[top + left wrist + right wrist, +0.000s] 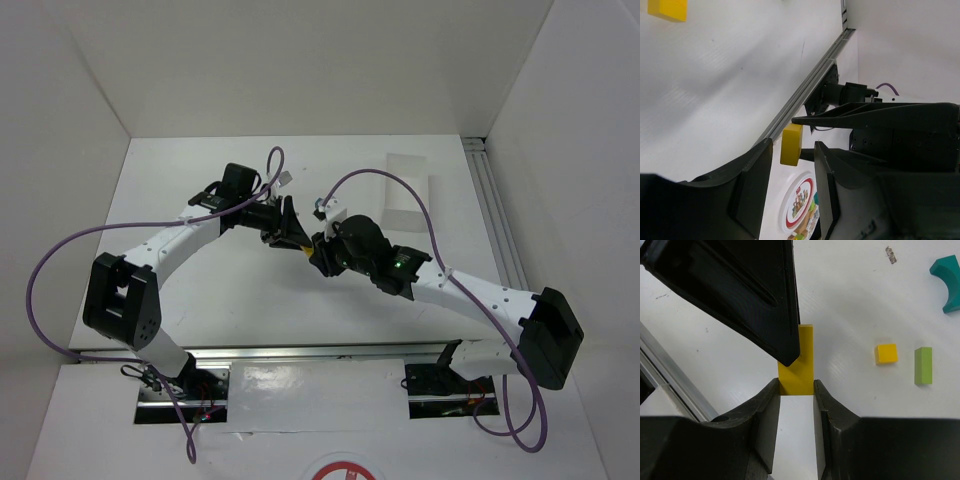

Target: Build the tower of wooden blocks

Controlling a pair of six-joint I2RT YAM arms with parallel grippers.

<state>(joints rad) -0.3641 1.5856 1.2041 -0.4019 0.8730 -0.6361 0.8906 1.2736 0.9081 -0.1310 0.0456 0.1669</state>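
Observation:
Above the table, my right gripper point(796, 386) is shut on the end of a long yellow post point(803, 350). My left gripper point(793, 149) stands open around the same yellow post point(791, 145), with a gap on both sides; one of its fingers point(755, 295) crosses above the post in the right wrist view. Both grippers meet mid-table, left gripper point(285, 232) against right gripper point(312, 250). On the table lie a small yellow cube point(886, 353), a lime-green post point(923, 365) and a teal arch point(947, 282). A yellow block point(667, 9) also lies at the top left of the left wrist view.
A white rectangular tray point(407, 190) lies at the back right of the table. A metal rail point(805, 90) runs along the near table edge, with a round picture sticker point(800, 202) beyond it. White walls close in the table on three sides.

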